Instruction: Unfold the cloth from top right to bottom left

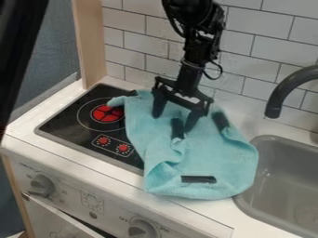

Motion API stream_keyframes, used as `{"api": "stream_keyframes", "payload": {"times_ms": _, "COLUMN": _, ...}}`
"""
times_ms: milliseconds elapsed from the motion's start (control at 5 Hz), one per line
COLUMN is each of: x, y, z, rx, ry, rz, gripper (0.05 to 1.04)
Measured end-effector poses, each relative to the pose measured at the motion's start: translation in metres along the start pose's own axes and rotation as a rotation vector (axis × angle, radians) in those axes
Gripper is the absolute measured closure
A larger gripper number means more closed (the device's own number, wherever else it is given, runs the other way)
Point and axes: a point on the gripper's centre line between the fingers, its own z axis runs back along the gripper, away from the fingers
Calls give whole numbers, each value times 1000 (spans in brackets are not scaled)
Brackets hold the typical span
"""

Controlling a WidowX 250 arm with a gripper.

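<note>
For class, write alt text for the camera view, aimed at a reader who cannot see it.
An open black gripper hangs over a rumpled turquoise cloth with dark strips, which lies partly across a black toy cooktop and beside a grey sink.

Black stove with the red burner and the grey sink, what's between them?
In the camera view, the light blue cloth with black strips lies between them, covering part of the stove and reaching the sink.

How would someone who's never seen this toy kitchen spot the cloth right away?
On the counter, look between the black stovetop on the left and the gray sink on the right. The cloth lies rumpled there, under the robot's hand, overlapping part of the stovetop. Its turquoise fabric with short black strips sets it apart.
</note>
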Motion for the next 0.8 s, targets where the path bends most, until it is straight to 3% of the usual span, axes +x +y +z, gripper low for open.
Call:
{"api": "stream_keyframes", "payload": {"times_ms": 400, "x": 3, "y": -5, "z": -1, "rx": -8, "ry": -19, "rz": -25, "gripper": 717}}
{"api": "stream_keyframes", "payload": {"times_ms": 600, "x": 3, "y": -5, "z": -2, "rx": -4, "ry": -16, "rz": -26, "gripper": 895}}
{"api": "stream_keyframes", "payload": {"times_ms": 800, "x": 4, "y": -5, "z": -3, "rx": -4, "ry": -23, "rz": -21, "gripper": 995}}
